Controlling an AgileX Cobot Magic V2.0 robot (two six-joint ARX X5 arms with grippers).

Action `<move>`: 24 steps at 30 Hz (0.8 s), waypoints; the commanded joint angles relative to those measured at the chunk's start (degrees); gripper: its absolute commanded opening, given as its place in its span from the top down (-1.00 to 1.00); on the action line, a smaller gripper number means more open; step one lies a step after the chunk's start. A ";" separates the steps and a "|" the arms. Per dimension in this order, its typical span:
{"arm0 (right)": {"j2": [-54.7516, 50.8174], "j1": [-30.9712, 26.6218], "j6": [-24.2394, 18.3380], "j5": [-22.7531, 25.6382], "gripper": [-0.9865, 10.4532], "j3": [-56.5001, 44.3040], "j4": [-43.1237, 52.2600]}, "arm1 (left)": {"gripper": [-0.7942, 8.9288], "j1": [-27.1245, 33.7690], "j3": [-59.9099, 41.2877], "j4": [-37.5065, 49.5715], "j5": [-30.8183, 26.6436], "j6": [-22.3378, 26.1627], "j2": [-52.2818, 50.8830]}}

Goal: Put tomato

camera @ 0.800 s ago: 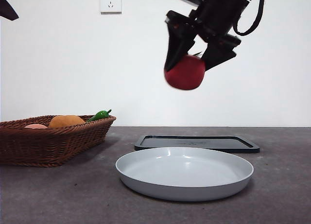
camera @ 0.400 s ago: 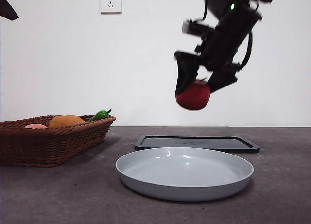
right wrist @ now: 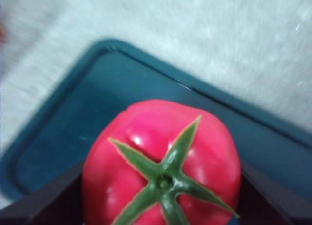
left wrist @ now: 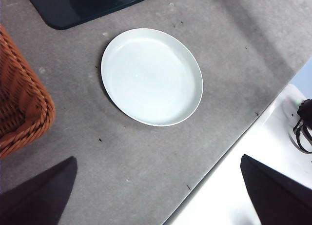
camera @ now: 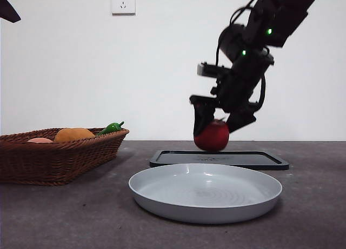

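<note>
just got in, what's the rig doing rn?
The right gripper holds the tomato low over the dark tray, behind the white plate; whether the tomato touches the tray can't be told. The left arm waits above the table. The basket holds an orange fruit and a green pepper.

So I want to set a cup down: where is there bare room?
The plate is bare, as is the tabletop between it and the basket. The tray is crowded: the right gripper holds the tomato over it.
</note>
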 commanded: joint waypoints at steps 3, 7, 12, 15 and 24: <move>2.64 0.09 -0.85 -0.04 0.48 1.86 1.25 | -0.31 -0.22 1.11 0.37 0.48 0.31 0.35; 2.86 0.11 -0.90 -0.07 0.48 1.84 1.03 | -0.31 -0.22 1.11 0.37 0.48 0.31 0.35; 2.86 0.11 -0.90 -0.07 0.47 1.84 0.26 | -0.31 -0.22 1.11 0.33 0.48 0.31 0.35; 2.86 0.11 -0.94 -0.07 0.39 1.84 -0.66 | -0.31 -0.22 1.11 0.26 0.48 0.31 0.35; 2.86 0.11 -1.75 -0.04 0.14 1.84 -1.90 | -0.31 -0.22 1.11 0.11 0.48 0.28 0.35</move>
